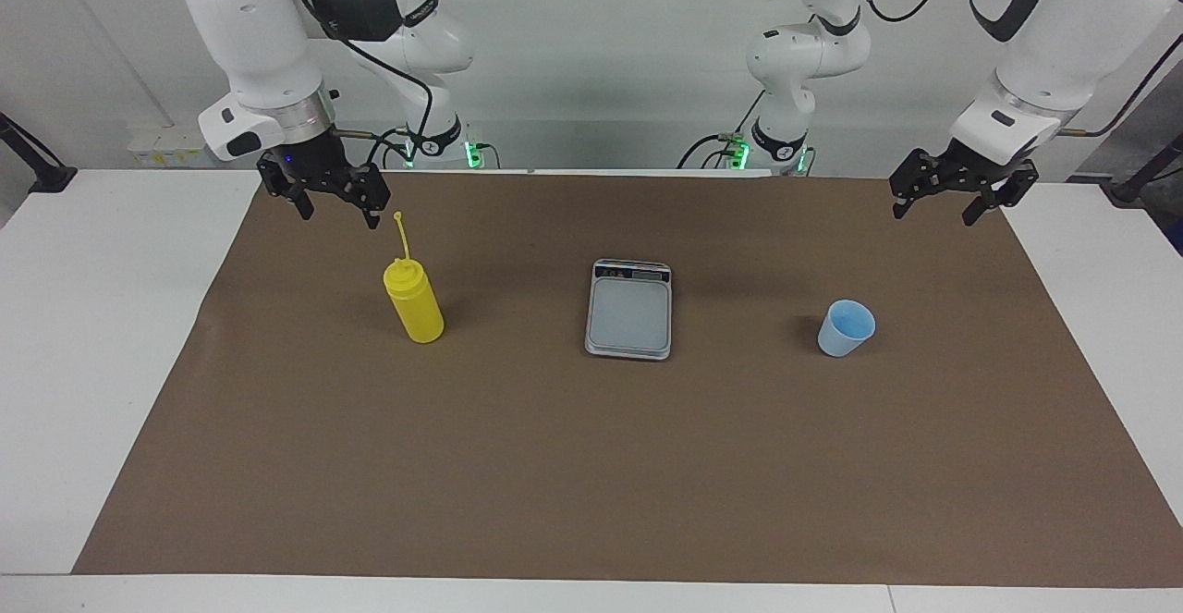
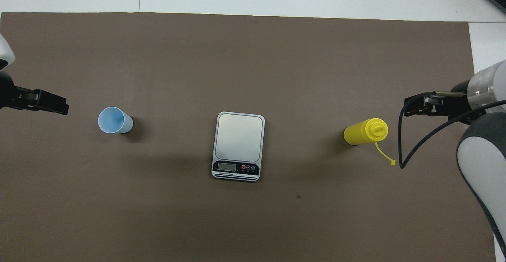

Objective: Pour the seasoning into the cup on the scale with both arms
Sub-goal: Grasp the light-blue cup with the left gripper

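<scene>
The yellow seasoning bottle [image 1: 414, 304] stands upright on the brown mat toward the right arm's end, its cap strap sticking up; it also shows in the overhead view [image 2: 364, 132]. The light blue cup [image 1: 846, 327] stands upright toward the left arm's end [image 2: 114, 120]. The silver-grey scale [image 1: 629, 310] lies between them with nothing on it, its display edge nearer to the robots [image 2: 238, 146]. My right gripper [image 1: 339, 215] hangs open in the air beside the bottle [image 2: 411, 110], apart from it. My left gripper [image 1: 935, 211] hangs open over the mat's edge [image 2: 59, 107], apart from the cup.
The brown mat [image 1: 591, 474] covers most of the white table [image 1: 83, 336]. A black cable [image 2: 411, 151] loops down from the right arm near the bottle's cap strap.
</scene>
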### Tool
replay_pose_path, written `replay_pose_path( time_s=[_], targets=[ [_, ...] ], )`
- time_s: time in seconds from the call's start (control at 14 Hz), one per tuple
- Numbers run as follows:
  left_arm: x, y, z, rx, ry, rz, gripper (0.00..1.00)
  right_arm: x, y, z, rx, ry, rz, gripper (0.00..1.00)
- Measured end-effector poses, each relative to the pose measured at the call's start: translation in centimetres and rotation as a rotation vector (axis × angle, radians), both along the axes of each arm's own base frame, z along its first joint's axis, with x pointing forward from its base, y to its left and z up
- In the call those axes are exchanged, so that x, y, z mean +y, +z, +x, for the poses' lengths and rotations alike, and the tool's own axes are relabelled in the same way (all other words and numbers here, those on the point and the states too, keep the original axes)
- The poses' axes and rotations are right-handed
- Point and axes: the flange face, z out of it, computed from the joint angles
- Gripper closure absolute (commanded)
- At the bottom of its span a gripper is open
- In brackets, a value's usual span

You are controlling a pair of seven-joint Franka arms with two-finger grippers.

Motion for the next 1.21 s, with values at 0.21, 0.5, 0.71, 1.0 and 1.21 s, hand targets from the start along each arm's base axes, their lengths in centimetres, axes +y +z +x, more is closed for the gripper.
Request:
replay_pose_path(
  time_s=[0.21,0.5,0.71,1.0,1.21],
  targets=[
    [0.4,-1.8,0.1,-0.05,0.029,0.002,0.0,0.0,0.0,0.0,0.0,0.0,0.0,0.0],
    [0.9,-6.8,0.3,-0.092,0.135,-0.001,0.0,0.0,0.0,0.0,0.0,0.0,0.0,0.0],
    [1.6,-10.7,0.1,-0.093,0.2,-0.002,0.0,0.0,0.0,0.0,0.0,0.0,0.0,0.0],
    [2.2,-16.2,-0.7,-0.113,0.299,-0.007,0.0,0.0,0.0,0.0,0.0,0.0,0.0,0.0],
    [1.9,-19.3,-1.3,-0.121,0.342,-0.013,0.0,0.0,0.0,0.0,0.0,0.0,0.0,0.0]
  ],
)
